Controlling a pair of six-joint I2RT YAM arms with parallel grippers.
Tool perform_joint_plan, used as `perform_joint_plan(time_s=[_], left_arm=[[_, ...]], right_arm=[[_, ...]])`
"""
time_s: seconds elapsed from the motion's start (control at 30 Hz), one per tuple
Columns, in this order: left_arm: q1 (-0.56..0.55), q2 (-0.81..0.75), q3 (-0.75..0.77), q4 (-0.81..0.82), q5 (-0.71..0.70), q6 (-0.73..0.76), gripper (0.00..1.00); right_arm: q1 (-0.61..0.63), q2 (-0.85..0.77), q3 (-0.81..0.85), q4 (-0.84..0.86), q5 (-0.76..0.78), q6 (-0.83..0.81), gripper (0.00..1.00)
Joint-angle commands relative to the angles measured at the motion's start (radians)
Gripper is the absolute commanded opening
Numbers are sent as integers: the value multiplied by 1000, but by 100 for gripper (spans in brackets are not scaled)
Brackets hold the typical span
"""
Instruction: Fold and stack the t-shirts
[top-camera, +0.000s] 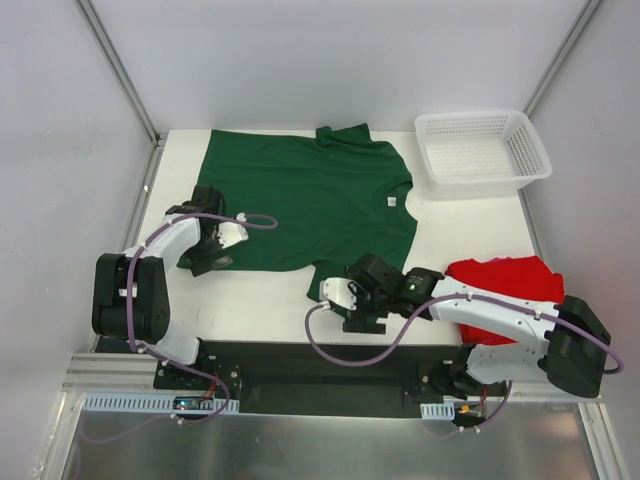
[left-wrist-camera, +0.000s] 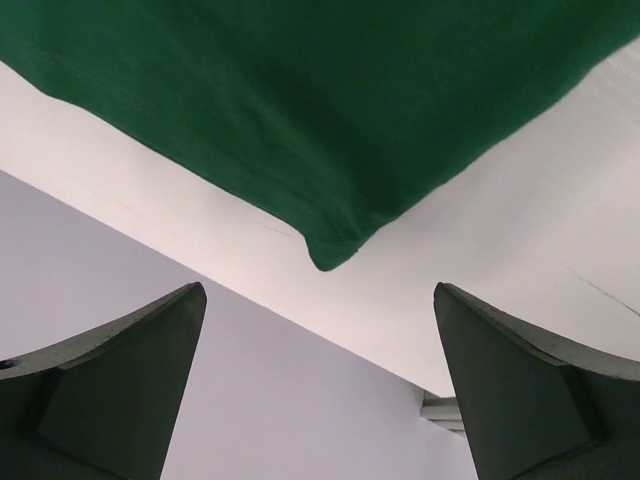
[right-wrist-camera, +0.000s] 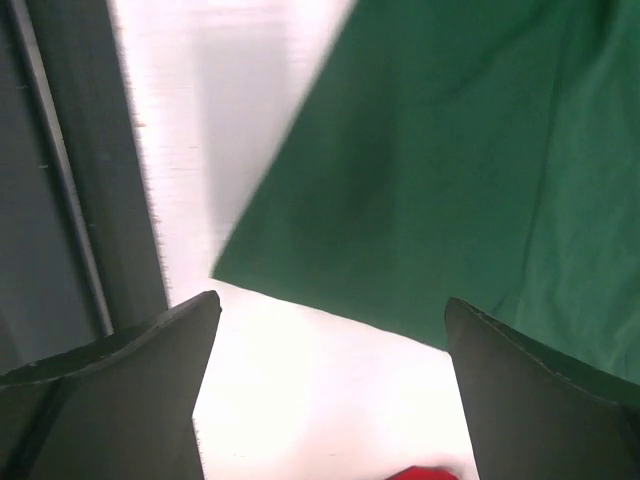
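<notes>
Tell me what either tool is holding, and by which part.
Nothing is held. The left tool and the right tool both stand open and empty, each by a corner of the green t-shirt.

Far off on my right stands a white plastic mesh basket (top-camera: 481, 179). It rests upright on the flat white tabletop (top-camera: 262, 308).

My gripper (left-wrist-camera: 320, 292) has its jaws spread wide, with nothing between the two dark fingers (left-wrist-camera: 110, 390) that rise from the bottom corners of my view. The green shirt (left-wrist-camera: 330, 100) fills the top, lying flat on the white table (left-wrist-camera: 500, 260). One rounded corner of the shirt points toward the gap between my fingers, clear of both. The table's edge runs slantwise, and past it is a pale grey wall (left-wrist-camera: 300, 420).
</notes>
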Motion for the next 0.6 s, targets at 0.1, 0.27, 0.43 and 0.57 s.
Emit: perform_joint_plan(time_s=[0.1, 0.27, 0.43, 0.57], left_arm=[[15, -1, 11, 65, 7, 64, 99], [17, 16, 20, 70, 0, 78, 99], [17, 24, 42, 70, -12, 62, 99], [17, 24, 48, 70, -18, 51, 99]], right_arm=[[147, -12, -33, -53, -8, 5, 99], [183, 4, -74, -30, -8, 2, 99], [184, -7, -130, -16, 4, -32, 98], [184, 1, -154, 1, 23, -38, 96]])
